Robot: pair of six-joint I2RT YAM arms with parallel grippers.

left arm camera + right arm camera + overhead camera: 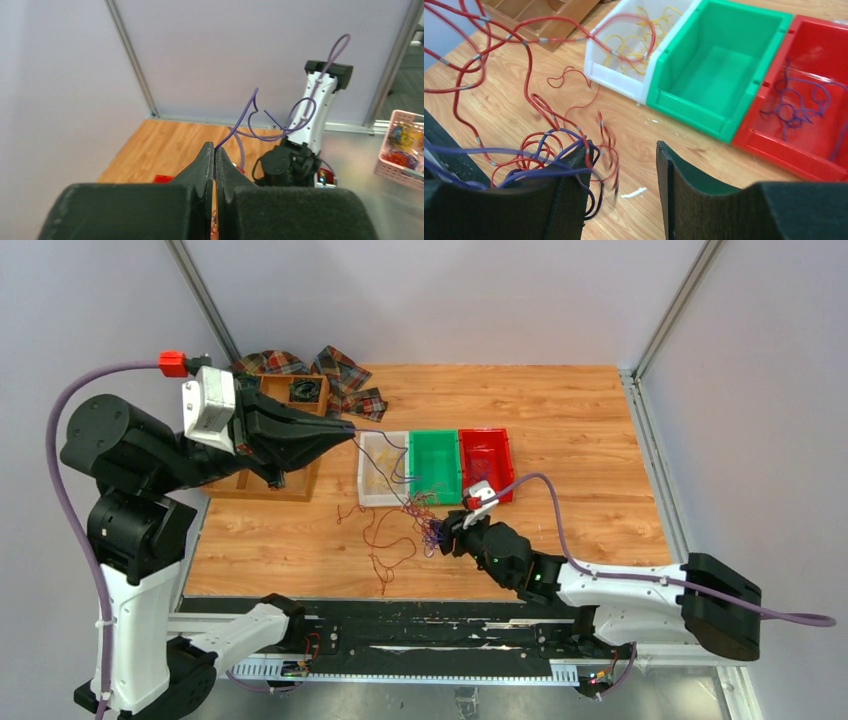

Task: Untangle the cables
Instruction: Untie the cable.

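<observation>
The cables form a loose clump of red-brown and purple wires (418, 515) hanging above the wooden table in front of the bins, with red loops trailing to the left (531, 100). My left gripper (350, 428) is raised and shut on one thin purple wire (250, 107), pinched at the fingertips (215, 150); the wire runs down to the clump. My right gripper (621, 150) is open, low at the clump's right side (445, 538). Purple and red wires (544, 160) drape over its left finger; nothing lies between the jaws.
The white bin (370, 490) holds yellow wires (634, 42), the green bin (724, 70) is empty, and the red bin (814, 160) holds purple wires (794, 105). A wooden box (290, 485) and plaid cloth (340, 368) lie at the back left. A pink basket (405, 150) stands off the table.
</observation>
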